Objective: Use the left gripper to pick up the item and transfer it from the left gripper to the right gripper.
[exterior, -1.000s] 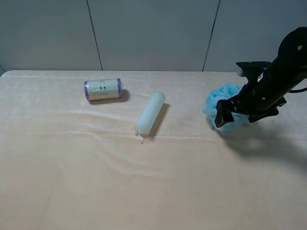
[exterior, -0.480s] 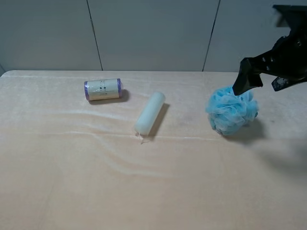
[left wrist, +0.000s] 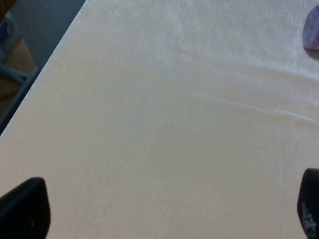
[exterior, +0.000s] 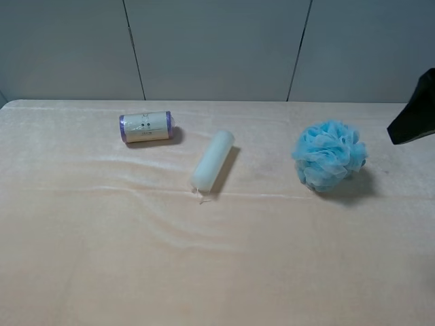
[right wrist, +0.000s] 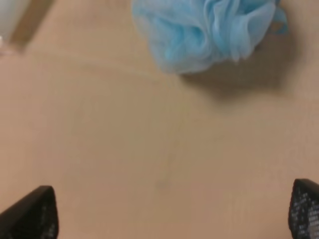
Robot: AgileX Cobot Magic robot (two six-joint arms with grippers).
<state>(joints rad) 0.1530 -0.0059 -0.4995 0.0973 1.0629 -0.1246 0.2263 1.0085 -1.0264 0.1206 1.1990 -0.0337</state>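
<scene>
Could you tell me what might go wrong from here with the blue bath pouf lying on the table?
1. The bath pouf lies far to the right, a long reach across for the left gripper.
2. That path may cross the cream cylinder, which could roll.
3. The pouf's loose mesh may slip or snag during the handover to the open right gripper.

Light-blue pouf (exterior: 329, 155), pale cream cylinder (exterior: 212, 161), purple-ended labelled roll (exterior: 145, 127), on beige cloth (exterior: 204, 258).

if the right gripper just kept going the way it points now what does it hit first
Probably bare table cloth: the open right gripper aims at it, with the blue pouf lying farther ahead. Depth is hard to judge.
</scene>
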